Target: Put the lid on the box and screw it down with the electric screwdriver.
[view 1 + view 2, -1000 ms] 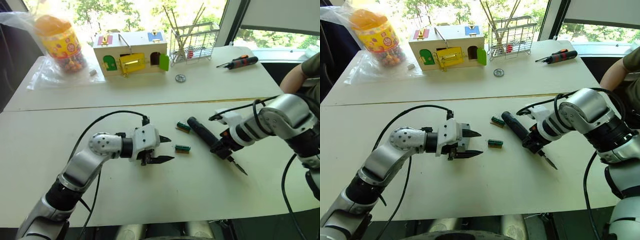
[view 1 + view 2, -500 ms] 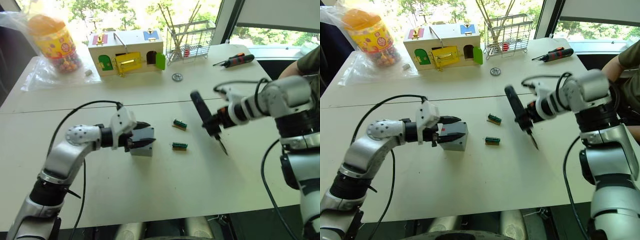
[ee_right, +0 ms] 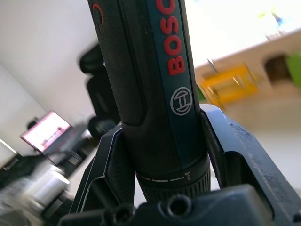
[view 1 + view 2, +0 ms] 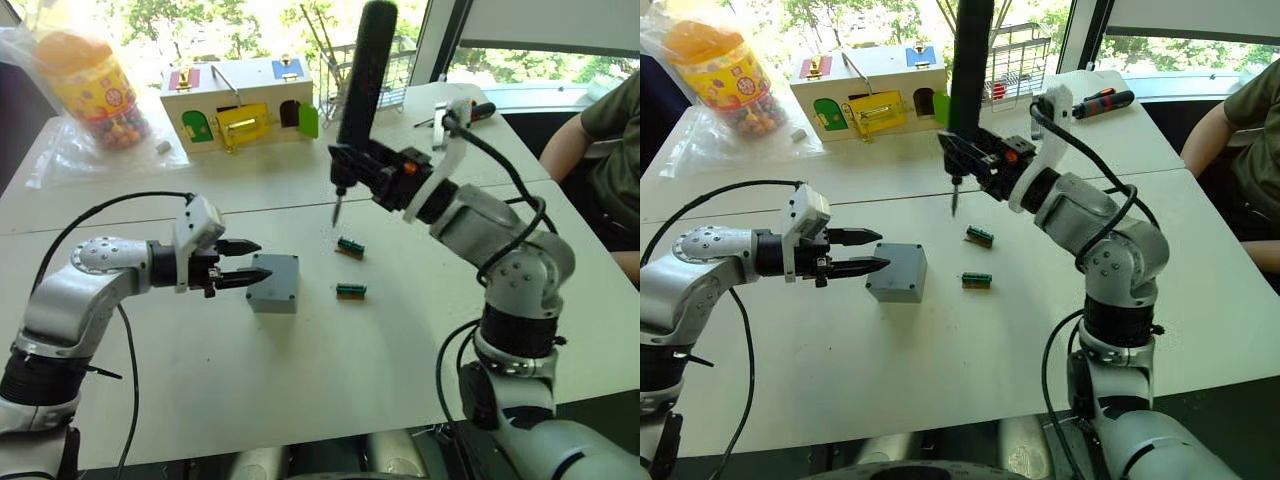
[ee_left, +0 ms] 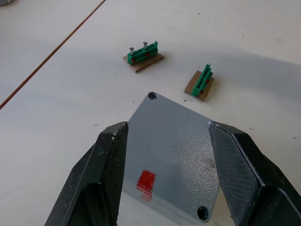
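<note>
The grey box (image 4: 274,283) rests on the white table. Its flat top face with corner screw holes and a red mark looks like the lid (image 5: 174,146) lying on it. My left gripper (image 4: 262,258) is open at the box's left edge, its fingers (image 5: 106,169) straddling that end without pressing it. My right gripper (image 4: 368,168) is shut on the electric screwdriver (image 4: 365,60), a thick black tool held upright with its bit pointing down. The bit hangs in the air behind and to the right of the box. The black body (image 3: 155,84) shows between the right fingers.
Two green terminal blocks (image 4: 350,246) (image 4: 351,290) lie right of the box. At the back stand a wooden house box (image 4: 235,100), a candy jar (image 4: 90,85) and a wire basket (image 4: 1015,65). A red-and-black hand screwdriver (image 4: 1102,100) lies back right. A person's arm (image 4: 600,130) is at the right.
The right arm has raised the electric screwdriver from a slant to upright and carried it left toward the box. The left gripper has drawn back to the box's left edge.
</note>
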{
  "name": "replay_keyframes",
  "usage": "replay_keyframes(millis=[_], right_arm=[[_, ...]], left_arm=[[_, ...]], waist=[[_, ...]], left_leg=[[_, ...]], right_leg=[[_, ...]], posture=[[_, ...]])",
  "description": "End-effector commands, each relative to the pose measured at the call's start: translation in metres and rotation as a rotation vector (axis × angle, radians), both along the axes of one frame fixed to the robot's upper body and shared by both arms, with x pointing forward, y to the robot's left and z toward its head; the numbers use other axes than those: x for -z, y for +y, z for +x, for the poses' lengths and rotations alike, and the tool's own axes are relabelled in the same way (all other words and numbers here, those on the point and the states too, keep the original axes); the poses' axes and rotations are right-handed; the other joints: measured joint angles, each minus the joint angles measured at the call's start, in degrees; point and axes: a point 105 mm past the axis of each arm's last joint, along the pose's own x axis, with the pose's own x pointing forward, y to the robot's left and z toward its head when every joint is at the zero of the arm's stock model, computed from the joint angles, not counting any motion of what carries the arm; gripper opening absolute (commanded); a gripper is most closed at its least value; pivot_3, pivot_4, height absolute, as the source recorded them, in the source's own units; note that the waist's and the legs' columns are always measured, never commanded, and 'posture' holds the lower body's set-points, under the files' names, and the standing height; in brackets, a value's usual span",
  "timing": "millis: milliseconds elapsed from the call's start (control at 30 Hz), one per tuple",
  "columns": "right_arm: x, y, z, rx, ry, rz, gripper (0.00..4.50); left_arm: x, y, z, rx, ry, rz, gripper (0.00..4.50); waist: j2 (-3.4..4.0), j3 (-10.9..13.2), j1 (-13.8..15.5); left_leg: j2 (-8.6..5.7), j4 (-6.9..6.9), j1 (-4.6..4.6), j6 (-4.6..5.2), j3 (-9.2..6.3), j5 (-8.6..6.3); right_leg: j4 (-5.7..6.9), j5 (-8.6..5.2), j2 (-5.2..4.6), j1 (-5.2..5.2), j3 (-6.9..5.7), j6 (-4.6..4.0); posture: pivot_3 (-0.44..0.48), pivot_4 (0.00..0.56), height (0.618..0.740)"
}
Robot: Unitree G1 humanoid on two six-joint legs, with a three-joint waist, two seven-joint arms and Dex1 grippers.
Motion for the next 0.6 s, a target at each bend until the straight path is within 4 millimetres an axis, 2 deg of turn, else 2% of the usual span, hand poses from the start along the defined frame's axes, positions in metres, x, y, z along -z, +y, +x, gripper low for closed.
replay_keyframes(millis=[33, 133, 267, 433, 600], right_arm=[[-0.002, 0.017, -0.013, -0.027, -0.094, 0.050, 1.73], [0.012, 0.027, -0.017, -0.050, -0.097, 0.046, 1.73], [0.033, 0.036, -0.015, -0.052, -0.089, 0.006, 1.73], [0.041, 0.041, -0.012, -0.047, -0.107, -0.015, 1.73], [0.051, 0.046, -0.008, -0.025, -0.116, -0.036, 1.73]], left_arm=[[-0.003, -0.006, -0.005, 0.023, -0.026, 0.019, 2.76], [0.003, -0.008, -0.006, 0.016, -0.027, 0.030, 2.76], [0.025, -0.011, -0.005, -0.016, -0.009, 0.063, 2.76], [0.039, -0.013, -0.002, -0.030, 0.002, 0.070, 2.76], [0.042, -0.012, 0.000, -0.037, 0.004, 0.067, 2.76]], waist=[[0.00, 0.0, -0.1], [0.01, 0.0, 0.0], [0.04, 0.0, -0.1], [0.04, 0.0, 0.1], [0.04, 0.0, 0.1]], left_leg=[[0.00, 0.04, 0.00, 0.00, 0.00, 0.00], [0.01, 0.07, 0.01, 0.00, 0.04, 0.00], [0.00, 0.05, 0.04, -0.01, 0.03, 0.01], [0.01, 0.06, 0.07, -0.03, 0.03, 0.02], [0.02, 0.07, 0.09, -0.03, 0.02, 0.02]], right_leg=[[0.01, 0.00, 0.00, 0.02, 0.00, 0.00], [0.03, 0.00, 0.04, 0.01, 0.01, 0.00], [0.04, 0.00, 0.08, 0.01, 0.00, 0.00], [0.05, 0.00, 0.11, 0.05, 0.00, 0.00], [0.05, 0.00, 0.13, 0.07, 0.00, 0.00]], posture=[[0.000, 0.150, 0.740], [0.000, 0.150, 0.740], [0.000, 0.150, 0.740], [0.000, 0.150, 0.740], [0.000, 0.150, 0.740]])
